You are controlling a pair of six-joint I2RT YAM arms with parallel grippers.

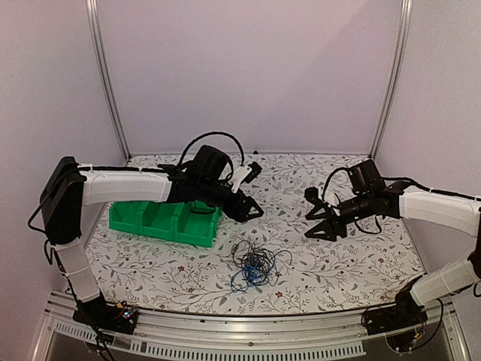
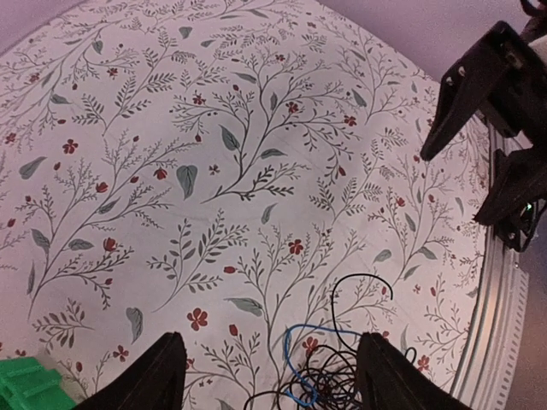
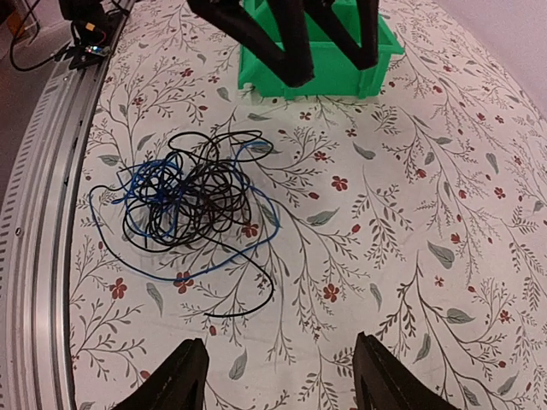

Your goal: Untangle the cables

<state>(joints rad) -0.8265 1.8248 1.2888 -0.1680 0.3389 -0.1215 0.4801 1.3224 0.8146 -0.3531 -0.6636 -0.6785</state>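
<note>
The cables [image 1: 254,267] lie as one small snarl of thin blue and black wire on the flowered tablecloth, near the front middle. My left gripper [image 1: 250,210] hovers above and behind the snarl, open and empty. In the left wrist view the cables [image 2: 342,376] show low between the left gripper's [image 2: 269,342] spread fingers. My right gripper [image 1: 316,216] hangs to the right of the snarl, also open and empty. In the right wrist view the cables [image 3: 184,192] lie ahead and to the left of the right gripper [image 3: 280,342], with a black end trailing toward it.
A green bin [image 1: 165,218] with compartments stands at the left, behind the snarl; it shows again as the green bin [image 3: 342,77] and the green bin [image 2: 26,384]. An aluminium rail [image 1: 240,331] runs along the table's front edge. White walls close in the sides and back.
</note>
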